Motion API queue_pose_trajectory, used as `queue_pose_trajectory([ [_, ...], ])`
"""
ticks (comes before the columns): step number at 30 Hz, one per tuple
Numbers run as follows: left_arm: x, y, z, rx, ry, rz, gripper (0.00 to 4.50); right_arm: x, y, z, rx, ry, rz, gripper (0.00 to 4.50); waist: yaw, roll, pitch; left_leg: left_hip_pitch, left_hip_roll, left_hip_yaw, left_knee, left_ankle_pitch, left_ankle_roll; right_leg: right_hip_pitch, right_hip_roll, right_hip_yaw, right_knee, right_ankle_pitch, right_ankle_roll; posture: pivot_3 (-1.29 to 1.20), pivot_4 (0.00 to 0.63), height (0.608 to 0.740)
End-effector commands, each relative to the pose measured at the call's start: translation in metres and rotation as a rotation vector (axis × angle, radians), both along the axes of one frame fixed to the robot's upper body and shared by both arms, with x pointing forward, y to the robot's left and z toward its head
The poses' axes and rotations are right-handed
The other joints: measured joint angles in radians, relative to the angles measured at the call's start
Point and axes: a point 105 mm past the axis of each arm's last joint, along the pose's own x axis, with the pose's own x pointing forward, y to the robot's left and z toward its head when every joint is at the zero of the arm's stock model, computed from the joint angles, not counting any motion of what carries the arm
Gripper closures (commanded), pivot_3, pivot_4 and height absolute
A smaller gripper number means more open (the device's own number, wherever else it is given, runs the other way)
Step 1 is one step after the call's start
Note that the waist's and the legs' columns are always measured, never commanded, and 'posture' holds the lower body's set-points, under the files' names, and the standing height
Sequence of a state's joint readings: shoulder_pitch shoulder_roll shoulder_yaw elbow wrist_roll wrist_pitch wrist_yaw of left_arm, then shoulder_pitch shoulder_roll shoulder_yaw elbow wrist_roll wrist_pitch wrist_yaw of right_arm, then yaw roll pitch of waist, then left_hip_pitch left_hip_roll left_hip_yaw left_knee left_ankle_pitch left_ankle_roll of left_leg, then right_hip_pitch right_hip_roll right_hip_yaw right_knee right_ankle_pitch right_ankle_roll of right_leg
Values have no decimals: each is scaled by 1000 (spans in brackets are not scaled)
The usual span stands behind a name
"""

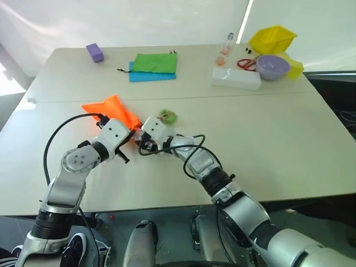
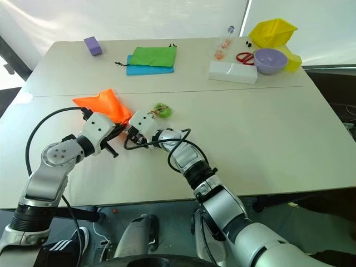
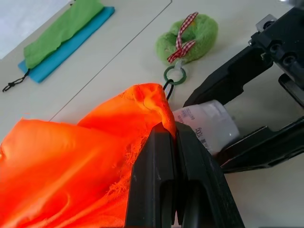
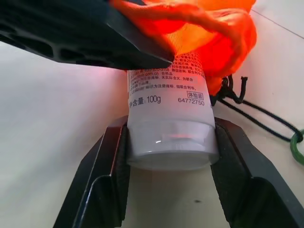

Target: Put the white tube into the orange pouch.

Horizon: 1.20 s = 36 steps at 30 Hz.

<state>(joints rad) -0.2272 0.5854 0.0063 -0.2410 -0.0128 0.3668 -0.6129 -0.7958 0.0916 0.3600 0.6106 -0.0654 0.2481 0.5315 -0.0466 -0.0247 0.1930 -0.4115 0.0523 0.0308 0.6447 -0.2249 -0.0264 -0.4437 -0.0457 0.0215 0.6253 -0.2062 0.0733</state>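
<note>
I am clamping my right gripper [image 4: 168,142] around the cap end of the white tube [image 4: 167,118], fingers partway apart on its sides, with its far end poking into the mouth of the orange pouch [image 3: 71,161]. My left gripper [image 3: 173,137] is pinching the pouch's rim, fingers fully together on the fabric. Beyond them a fuzzy green ball [image 3: 190,33] is lying beside the cord's green ring [image 3: 174,74]. Farther off, a green pouch [image 1: 154,62] is resting on a blue pouch [image 1: 150,76].
</note>
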Motion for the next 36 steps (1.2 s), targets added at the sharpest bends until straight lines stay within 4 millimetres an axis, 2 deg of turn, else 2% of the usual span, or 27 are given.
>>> queue_pose_trajectory([
  [1,-5,-2,9,6,-32,-20,4500,3,-4,23,41,-65,22,2695,0,0,0,0,0,0,0,0,0,0,0,0,0,0,0,0,150,740],
  [4,-6,2,11,4,-35,-20,4500,6,-11,25,38,-66,13,2695,1,0,0,0,0,0,0,0,0,0,0,0,0,0,0,0,150,740],
  [8,-8,5,12,-17,-16,-27,4500,6,-10,26,100,-7,-7,2695,-1,0,0,0,0,0,0,0,0,0,0,0,0,0,0,0,150,740],
  [14,-8,12,11,-58,-13,18,4500,-7,14,20,68,-27,52,2695,-1,0,0,0,0,0,-1,0,0,-1,0,0,0,0,0,0,150,740],
  [19,-10,7,7,-70,-9,23,4500,-14,38,22,47,-59,86,2695,-1,0,0,0,0,0,-1,0,0,-1,0,0,0,0,0,0,150,740],
  [25,-13,6,6,-72,-7,28,4500,-3,45,32,46,-114,13,2695,-2,0,0,0,0,0,-1,0,0,0,-1,0,-1,0,0,0,150,740],
  [34,-16,8,2,-67,1,34,4500,-29,62,23,58,-64,191,2695,-3,0,0,0,0,0,-6,0,0,-1,-1,0,-6,0,0,0,150,740],
  [36,-16,8,0,-62,5,34,4500,-33,62,21,63,-27,218,1658,-5,0,0,0,0,0,-8,0,0,-1,0,0,-7,0,0,0,150,740],
])
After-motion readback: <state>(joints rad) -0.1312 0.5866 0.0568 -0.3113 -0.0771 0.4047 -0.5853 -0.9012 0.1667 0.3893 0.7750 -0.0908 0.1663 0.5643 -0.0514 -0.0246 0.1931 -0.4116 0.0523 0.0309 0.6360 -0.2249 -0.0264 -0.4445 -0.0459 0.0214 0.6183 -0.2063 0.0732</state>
